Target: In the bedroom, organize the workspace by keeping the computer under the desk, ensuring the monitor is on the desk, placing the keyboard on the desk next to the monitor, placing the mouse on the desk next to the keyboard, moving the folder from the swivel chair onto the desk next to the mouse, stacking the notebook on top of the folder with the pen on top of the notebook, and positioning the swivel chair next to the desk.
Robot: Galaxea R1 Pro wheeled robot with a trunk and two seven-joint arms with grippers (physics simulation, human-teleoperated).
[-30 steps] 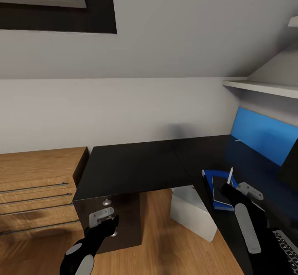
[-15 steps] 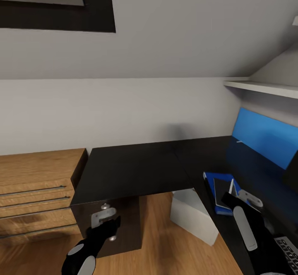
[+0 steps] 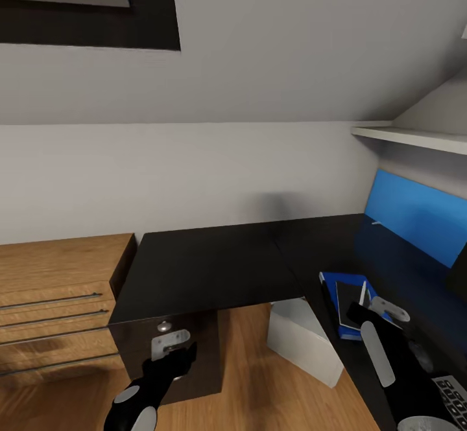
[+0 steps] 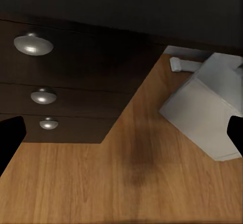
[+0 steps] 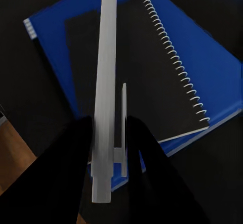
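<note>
right gripper [image 5: 110, 148]: its two dark fingers are closed on the pen [image 5: 105, 97], which stands between them and points away from the wrist, over the notebook [image 5: 131, 67].
right arm: it reaches forward from the lower right of the head view, over the front edge of the desk [image 3: 214, 262], with the gripper [image 3: 371, 302] above the folder [image 3: 332, 288].
left gripper [image 3: 174, 347]: in the wrist view only the two dark tips show at the sides, wide apart, with nothing between them; it hangs low in front of the dark drawers under the desk's left end.
pen, head view [image 3: 362, 292]: a thin whitish stick, nearly upright, at the notebook's right edge.
notebook [image 3: 350, 293]: it lies flat on the folder, spiral side along one long edge.
folder, wrist view [image 5: 202, 52]: flat on the desk's right wing, near its front edge.
computer [image 3: 301, 337]: on the wooden floor under the desk's inner corner, partly covered by the top.
keyboard [image 3: 453, 393]: only a corner shows at the lower right, cut by the frame.
change: a second ago the pen stood higher above the notebook; it is lower now.
hard to see: whether the pen tip touches the notebook I cannot tell.
</note>
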